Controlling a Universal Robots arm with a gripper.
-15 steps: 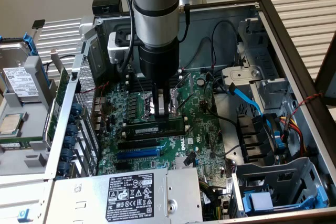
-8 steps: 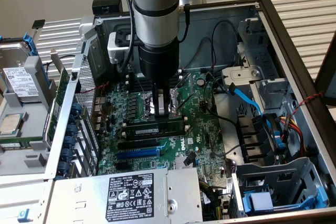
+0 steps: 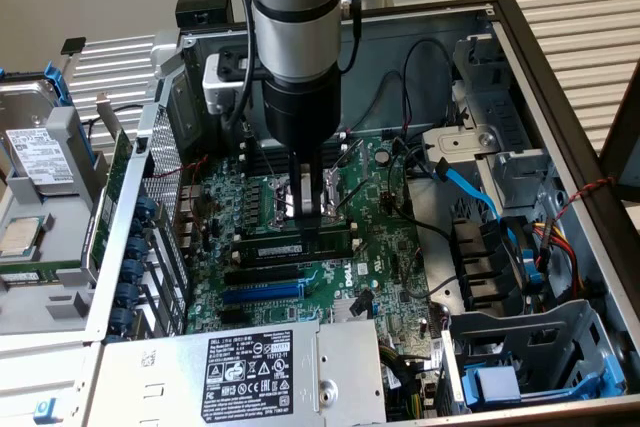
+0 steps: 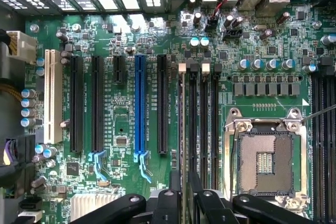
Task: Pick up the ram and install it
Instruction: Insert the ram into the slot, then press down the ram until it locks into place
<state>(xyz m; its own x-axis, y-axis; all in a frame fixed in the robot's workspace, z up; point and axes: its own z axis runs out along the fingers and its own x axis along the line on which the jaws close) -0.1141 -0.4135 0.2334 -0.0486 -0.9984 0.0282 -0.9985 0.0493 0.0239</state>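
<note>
Hovering over the near-side memory slots, the tool [image 3: 314,215] stands narrowly parted just above the ram [image 3: 295,245], which sits upright in the slot nearest the blue slot [image 4: 139,108]. Whether it touches the stick cannot be told.

Risks:
- Stick only half seated, end clips unlatched.
- Uneven push tilts it and strains the slot.
- Tool clips the open processor socket [image 4: 264,162] beside it.

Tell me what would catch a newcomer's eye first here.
The thick grey robot arm plunging into the open computer case, its pincer right over the ram standing in the memory slots beside the empty CPU socket. Then the bright blue expansion slot among the black ones.
</note>
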